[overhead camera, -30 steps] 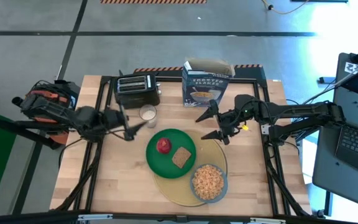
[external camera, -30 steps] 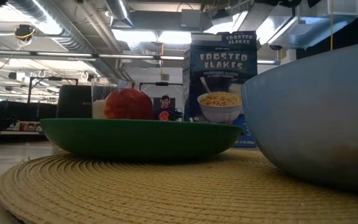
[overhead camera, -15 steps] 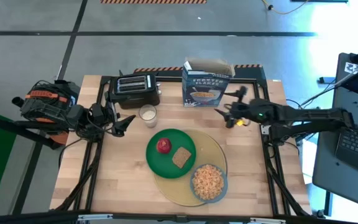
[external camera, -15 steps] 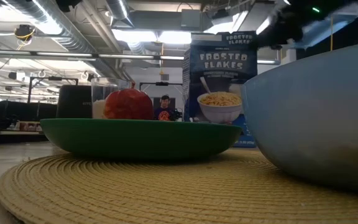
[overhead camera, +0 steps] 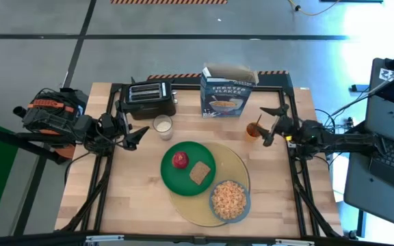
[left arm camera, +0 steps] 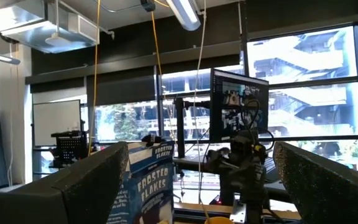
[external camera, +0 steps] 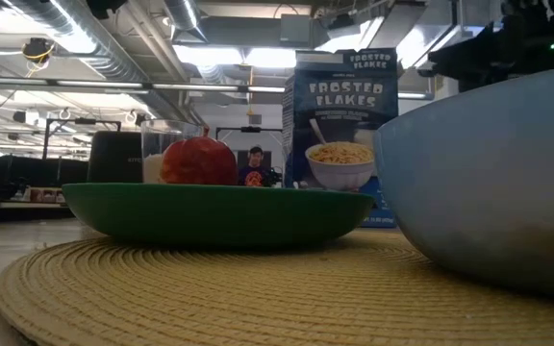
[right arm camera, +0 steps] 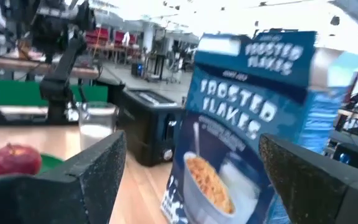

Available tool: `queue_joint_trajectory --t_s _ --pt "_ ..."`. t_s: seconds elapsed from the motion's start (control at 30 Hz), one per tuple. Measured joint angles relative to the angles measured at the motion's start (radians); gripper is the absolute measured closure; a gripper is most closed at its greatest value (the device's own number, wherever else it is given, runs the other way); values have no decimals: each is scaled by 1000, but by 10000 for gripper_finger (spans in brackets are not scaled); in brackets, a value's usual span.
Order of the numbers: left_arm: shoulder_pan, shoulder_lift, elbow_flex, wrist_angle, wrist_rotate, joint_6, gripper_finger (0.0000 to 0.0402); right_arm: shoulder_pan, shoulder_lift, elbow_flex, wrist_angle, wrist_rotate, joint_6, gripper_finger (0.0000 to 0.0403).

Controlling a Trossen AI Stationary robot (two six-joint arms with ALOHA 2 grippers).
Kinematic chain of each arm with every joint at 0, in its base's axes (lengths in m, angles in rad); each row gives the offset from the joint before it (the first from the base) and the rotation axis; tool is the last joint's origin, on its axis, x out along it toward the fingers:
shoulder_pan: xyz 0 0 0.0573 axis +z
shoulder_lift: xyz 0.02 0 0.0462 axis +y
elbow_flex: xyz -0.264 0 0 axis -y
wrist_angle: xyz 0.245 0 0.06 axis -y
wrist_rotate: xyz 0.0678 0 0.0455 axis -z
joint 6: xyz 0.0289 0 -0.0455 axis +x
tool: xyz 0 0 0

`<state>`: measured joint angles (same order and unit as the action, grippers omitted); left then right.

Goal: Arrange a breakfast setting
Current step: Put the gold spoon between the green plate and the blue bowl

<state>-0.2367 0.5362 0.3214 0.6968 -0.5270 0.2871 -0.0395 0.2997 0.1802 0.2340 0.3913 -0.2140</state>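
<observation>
A breakfast setting nears completion on the wooden table (overhead camera: 135, 198): beside the blue cereal box (overhead camera: 226, 96) lie the yellow mat (overhead camera: 237, 174), green plate (overhead camera: 180, 179), cereal-filled bowl (overhead camera: 229, 199), milk glass (overhead camera: 162, 124), apple (overhead camera: 180, 160) and toast (overhead camera: 199, 172). The orange drink cup (overhead camera: 252, 130) stands upright just off the box's front corner, directly ahead of the right gripper (overhead camera: 271, 125), whose fingers are spread wide and hold nothing, the arm held up above the table. The left gripper (overhead camera: 138, 134), equally agape, waits left of the glass.

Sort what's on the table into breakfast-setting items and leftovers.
Setting: round yellow woven mat, green plate, red apple, toast slice, blue-grey bowl of cereal, blue Frosted Flakes box, glass of milk, orange drink cup.
Lying about: black toaster.
</observation>
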Motion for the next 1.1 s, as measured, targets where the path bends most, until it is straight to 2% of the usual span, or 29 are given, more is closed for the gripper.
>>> queue_joint_trajectory --t_s 0.2,0.37,0.5,0.6,0.77,1.1 --pt "0 0 0 0 0 -5 4 0 -24 0 -22 25 1 61" --pt "0 0 0 0 0 -20 4 0 -23 0 -70 139 14 61" --pt "0 0 0 0 0 -24 4 0 -23 0 -200 344 173 61" --pt "0 0 0 0 0 -25 4 0 -23 0 -331 426 340 61" --pt "0 0 0 0 0 -26 4 0 -23 0 -420 452 529 61" --pt "0 0 0 0 0 -49 4 0 -9 -19 -418 410 694 61"
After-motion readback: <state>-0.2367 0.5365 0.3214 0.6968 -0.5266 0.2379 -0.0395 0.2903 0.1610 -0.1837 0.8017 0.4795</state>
